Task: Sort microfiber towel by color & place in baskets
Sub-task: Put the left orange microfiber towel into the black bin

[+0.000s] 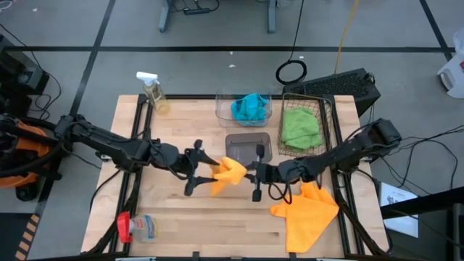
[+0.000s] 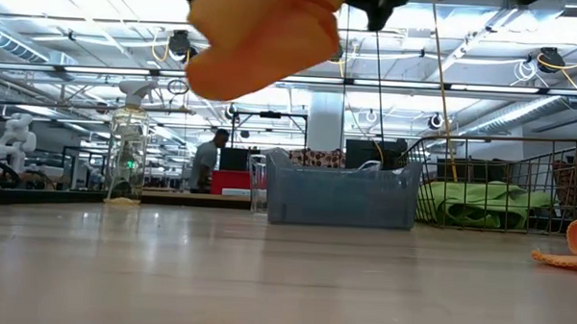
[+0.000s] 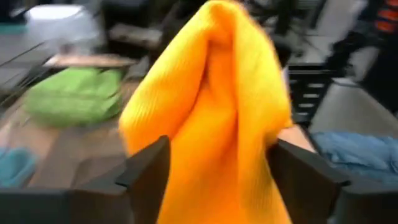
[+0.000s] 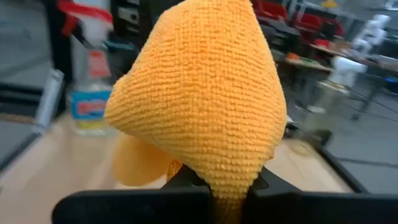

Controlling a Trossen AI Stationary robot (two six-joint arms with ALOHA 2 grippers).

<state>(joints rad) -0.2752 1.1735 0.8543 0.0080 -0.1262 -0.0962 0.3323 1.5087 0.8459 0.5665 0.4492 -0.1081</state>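
An orange towel hangs in the air over the middle of the table, in front of the smoky grey tub. My right gripper is shut on it from the right. My left gripper is open, and its fingers stand on either side of the towel's bunched left end. A second orange towel lies spread on the table's right near corner. Turquoise cloth lies in the clear tub. Lime green cloth lies in the wire-mesh basket. My right gripper pinches a bunched corner of the orange towel between its two shut fingers, coming level from the table's right. The towel is lifted clear of the table and bulges out beyond the fingertips. My left gripper: whether its fingers touch the towel, I cannot tell.
A clear spray bottle stands at the far left corner. A bottle with a red spray head stands at the near left. The three containers line the far side of the table. Bare wood spans the near middle.
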